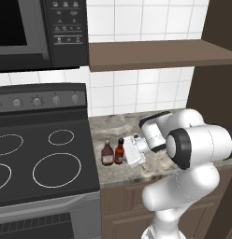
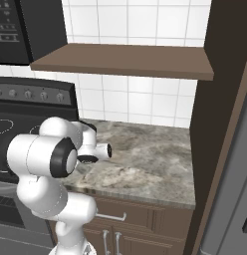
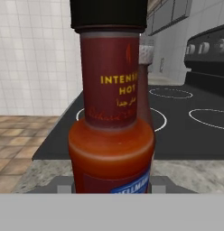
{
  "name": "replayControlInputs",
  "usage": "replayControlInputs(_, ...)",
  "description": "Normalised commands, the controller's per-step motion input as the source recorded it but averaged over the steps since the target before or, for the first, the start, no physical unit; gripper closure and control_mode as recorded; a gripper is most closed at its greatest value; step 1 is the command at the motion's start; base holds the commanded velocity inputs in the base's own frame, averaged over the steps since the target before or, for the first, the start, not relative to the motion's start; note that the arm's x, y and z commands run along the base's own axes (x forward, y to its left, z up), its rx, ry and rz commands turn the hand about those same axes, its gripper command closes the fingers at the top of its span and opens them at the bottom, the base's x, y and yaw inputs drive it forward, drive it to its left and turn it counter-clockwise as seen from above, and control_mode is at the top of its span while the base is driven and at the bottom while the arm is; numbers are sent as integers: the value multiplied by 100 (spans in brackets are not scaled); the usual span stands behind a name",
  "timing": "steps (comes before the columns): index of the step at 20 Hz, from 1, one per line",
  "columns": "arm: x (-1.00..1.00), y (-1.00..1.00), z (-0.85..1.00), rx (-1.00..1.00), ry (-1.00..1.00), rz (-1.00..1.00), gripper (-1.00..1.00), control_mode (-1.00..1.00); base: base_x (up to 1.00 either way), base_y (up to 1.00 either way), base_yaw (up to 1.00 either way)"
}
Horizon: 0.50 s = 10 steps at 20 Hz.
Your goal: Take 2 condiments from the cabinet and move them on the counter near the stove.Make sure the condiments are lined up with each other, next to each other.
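Observation:
Two condiments stand side by side on the counter right beside the stove. The squat dark maroon bottle is on the left, nearest the stove. The slimmer red-orange bottle with a black cap is just to its right, almost touching it. My gripper reaches in from the right and is shut on the red-orange bottle. In the hand view that bottle stands upright between my fingertips, with the maroon bottle partly hidden behind it. The cabinet shelf hangs above.
A black microwave hangs over the stove. The tall dark side panel bounds the counter on the right. The tiled wall runs along the back. My own arm covers part of the counter's front edge.

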Motion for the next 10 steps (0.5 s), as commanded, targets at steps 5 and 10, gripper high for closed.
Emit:
replayControlInputs(5,0,0,0,0,0,0,100,-100,0,0,0)
replayControlInputs(10,0,0,0,0,0,0,-100,-100,0,0,0)
